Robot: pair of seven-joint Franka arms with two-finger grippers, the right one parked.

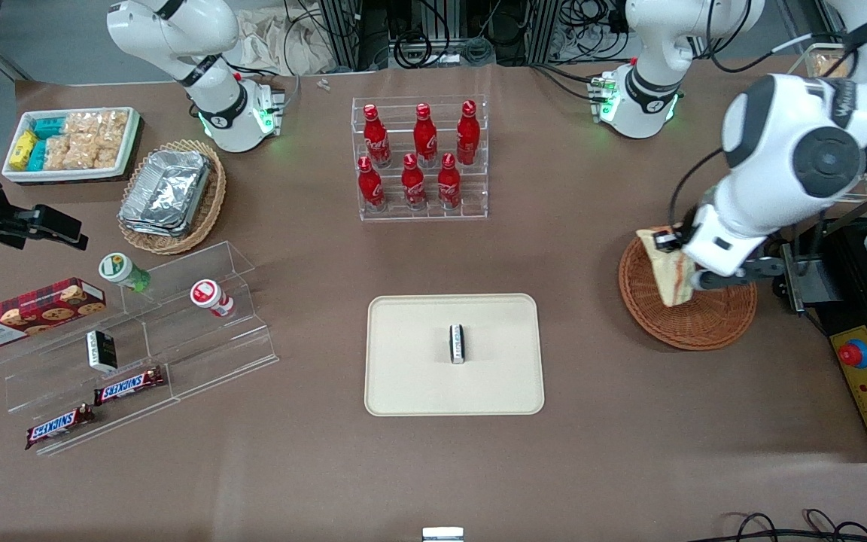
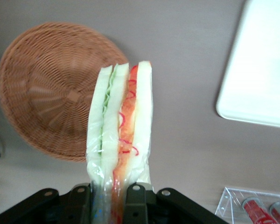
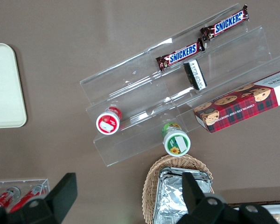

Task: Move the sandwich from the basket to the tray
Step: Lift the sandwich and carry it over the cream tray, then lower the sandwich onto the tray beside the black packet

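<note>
Sandwich (image 1: 673, 272) is hanging in the gripper (image 1: 693, 265) above the basket (image 1: 685, 325), right of frame centre in the front view, fingers pinching one wrapped end. Looking light, soft, slippery-wrapped, it is probably needing gentle, edge-gripped carriage toward the tray (image 1: 403, 376).

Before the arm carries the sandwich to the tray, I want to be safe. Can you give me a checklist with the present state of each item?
1. Gripper shut on sandwich: ok.
2. Sandwich lifted out of the basket: ok.
3. Basket left with nothing in it: ok in the wrist view.
4. Tray has bare room: ok.
5. Black-and-white packet stands mid-tray: not ok, aim beside it.
6. Grip firmness: cannot tell.
</note>
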